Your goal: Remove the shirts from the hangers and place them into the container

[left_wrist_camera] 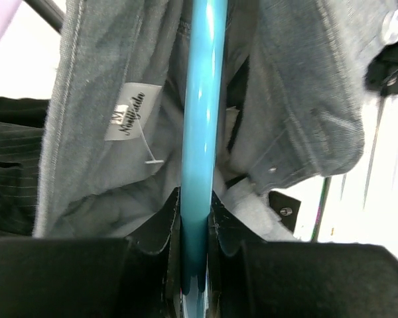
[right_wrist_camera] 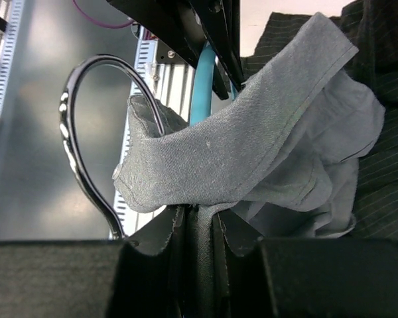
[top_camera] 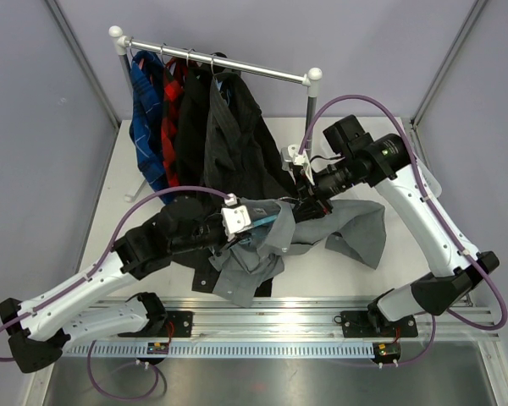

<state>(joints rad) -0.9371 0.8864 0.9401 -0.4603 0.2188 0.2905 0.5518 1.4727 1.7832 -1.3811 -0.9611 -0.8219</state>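
Where table (top_camera: 322, 275) ends, grey walls (top_camera: 364, 42) rise.

Four shirts (top_camera: 229, 135) on one rail (top_camera: 237, 68), one grey shirt (top_camera: 356, 228), one blue hanger (left_wrist_camera: 202, 132), two arms (top_camera: 85, 288)

Robot lab: grey-walled, metal-framed table (top_camera: 347, 275)
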